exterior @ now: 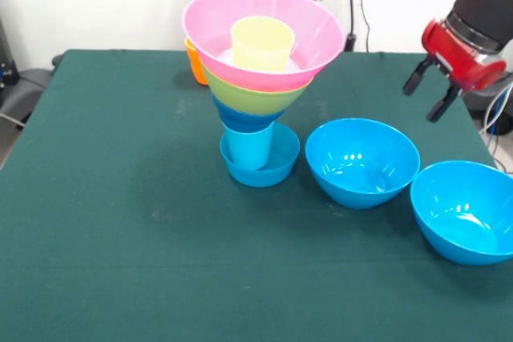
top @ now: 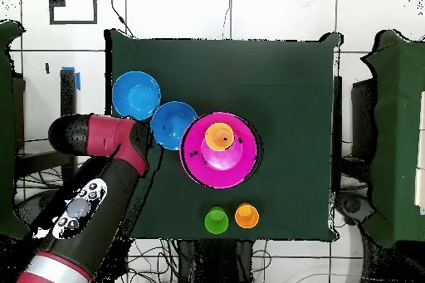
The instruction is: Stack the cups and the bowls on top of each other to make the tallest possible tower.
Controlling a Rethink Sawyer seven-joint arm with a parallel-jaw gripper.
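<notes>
The tower stands mid-table. A small blue bowl (exterior: 282, 167) at its base holds a light blue cup (exterior: 247, 148). Above them sit a blue bowl (exterior: 244, 120), a lime green bowl (exterior: 252, 99) and the pink bowl (exterior: 317, 34), with the yellow cup (exterior: 262, 42) inside the pink one. From above I see the pink bowl (top: 199, 159) and the yellow cup (top: 219, 136). Two large blue bowls (exterior: 362, 162) (exterior: 465, 210) lie loose to the right. The orange cup (exterior: 195, 63) stands behind the tower. My gripper (exterior: 422, 104) is open and empty, above the table's far right.
In the overhead view the green cup (top: 217, 220) and the orange cup (top: 246, 215) stand side by side near the robot's edge of the green table (top: 282, 89). In that view the two loose blue bowls (top: 136, 95) (top: 173, 124) lie left of the tower, beside my arm (top: 100, 143).
</notes>
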